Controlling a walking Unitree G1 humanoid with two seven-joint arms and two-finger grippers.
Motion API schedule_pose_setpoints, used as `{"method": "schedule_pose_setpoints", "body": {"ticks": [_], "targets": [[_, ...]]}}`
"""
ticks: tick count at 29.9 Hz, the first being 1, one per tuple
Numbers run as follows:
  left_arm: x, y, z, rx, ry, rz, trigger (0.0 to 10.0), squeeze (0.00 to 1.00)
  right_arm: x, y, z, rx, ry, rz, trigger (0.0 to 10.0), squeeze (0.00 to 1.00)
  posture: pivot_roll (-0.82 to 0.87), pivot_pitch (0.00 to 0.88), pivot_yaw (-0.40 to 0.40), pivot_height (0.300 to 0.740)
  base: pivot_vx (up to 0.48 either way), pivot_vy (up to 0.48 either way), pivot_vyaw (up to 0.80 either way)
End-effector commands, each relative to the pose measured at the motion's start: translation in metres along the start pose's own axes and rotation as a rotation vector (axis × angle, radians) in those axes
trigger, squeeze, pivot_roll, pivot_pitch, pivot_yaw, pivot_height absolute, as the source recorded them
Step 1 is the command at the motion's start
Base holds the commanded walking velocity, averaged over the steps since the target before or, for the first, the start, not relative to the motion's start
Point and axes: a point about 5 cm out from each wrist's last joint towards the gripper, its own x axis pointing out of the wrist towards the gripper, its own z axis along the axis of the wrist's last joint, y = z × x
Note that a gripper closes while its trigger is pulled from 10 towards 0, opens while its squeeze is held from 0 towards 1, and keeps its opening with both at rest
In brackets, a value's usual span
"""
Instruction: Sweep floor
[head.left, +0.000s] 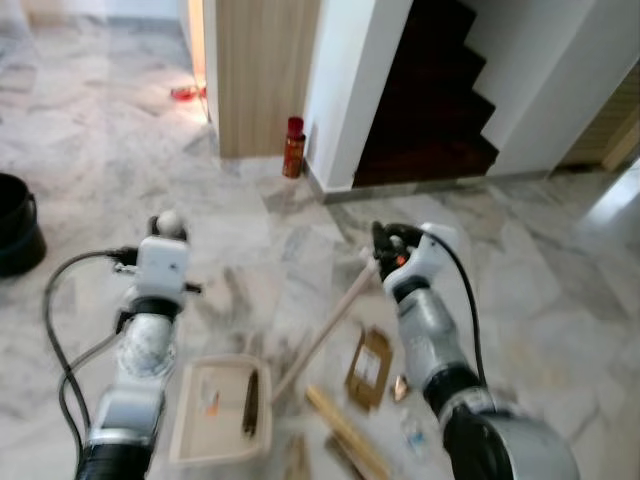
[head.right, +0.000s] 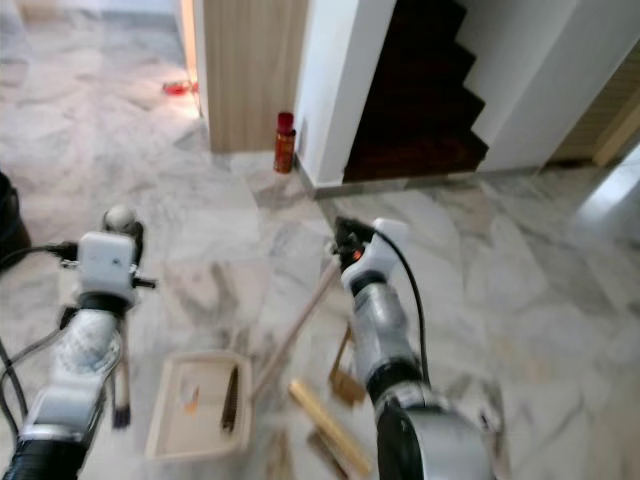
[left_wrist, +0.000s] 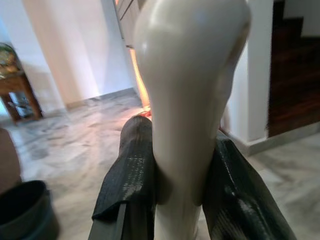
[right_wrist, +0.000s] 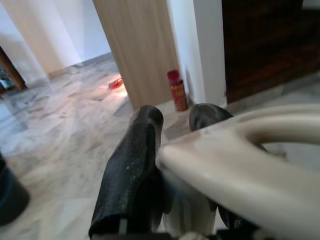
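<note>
The dustpan (head.left: 215, 410), held by its handle (left_wrist: 190, 100) in the right gripper, rests on the marble floor (head.left: 560, 290) with a few scraps inside. The broom (head.left: 320, 335) is pinched in the left gripper's fingers. Cardboard (head.left: 368, 370) and wooden strips (head.left: 345, 435) lie just beside the pan, so the sweeping is judged partly done.

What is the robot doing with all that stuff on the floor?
It is sweeping up. Its left pincer is shut on the cream broom handle, and the dustpan sits on the marble floor with a few bits inside. Its right pincer is shut on the dustpan handle, which slants down toward the pan. Cardboard scraps and wooden sticks lie beside the pan, not yet swept in.
</note>
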Motion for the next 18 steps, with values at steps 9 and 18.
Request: {"method": "schedule_pose_setpoints", "body": {"ticks": [9, 18], "targets": [[0.0038, 0.0051, 0.0098, 0.028, -0.047, 0.014, 10.0, 0.00, 0.0064, -0.0009, 0.0167, -0.022, -0.058, -0.005, 10.0, 0.00, 0.26, 0.000, -0.180, 0.740, 0.195, 0.000, 0.00], [0.0047, 0.0038, 0.0109, 0.018, -0.048, 0.022, 10.0, 0.00, 0.0073, -0.0016, 0.0189, -0.015, -0.066, -0.012, 10.0, 0.00, 0.25, 0.000, -0.183, 0.740, 0.000, 0.000, 0.00]]}}
